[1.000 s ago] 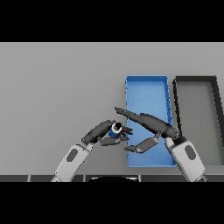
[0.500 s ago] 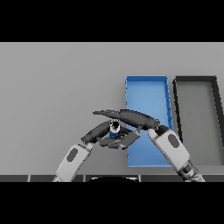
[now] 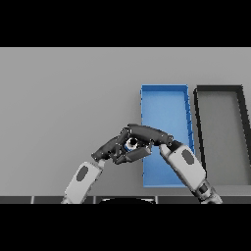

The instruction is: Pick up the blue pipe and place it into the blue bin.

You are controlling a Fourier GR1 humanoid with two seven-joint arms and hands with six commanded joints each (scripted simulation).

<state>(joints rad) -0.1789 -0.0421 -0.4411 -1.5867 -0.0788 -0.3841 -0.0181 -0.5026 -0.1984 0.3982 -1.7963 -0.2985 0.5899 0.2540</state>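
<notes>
Hands meet just beside the left wall of the blue bin [image 3: 164, 100], near its front half, and the blue pipe [image 3: 131, 143] sits between them, only a small blue and white end of it showing through the dark fingers. It is held there, I judge, because the pipe is small and both hands together can keep it from slipping while it is carried the short way into the bin. The right hand [image 3: 147, 134] reaches in from the right, over the left wall of the bin, with its long fingers lying across the top of the pipe and its thumb coming from below, so they seem curled around it. The left hand [image 3: 112, 149] comes from the lower left with its fingers bent toward the same spot; they touch or nearly touch the pipe, but whether they really pinch it I cannot tell. Both forearms slope up from the front edge of the table [image 3: 68, 93] and make a low arch over it. The pipe seems to be lifted a little off the table, although this is not sure from above. The black bin [image 3: 220, 132] stands to the right of the blue one, close along its side, and is not involved
</notes>
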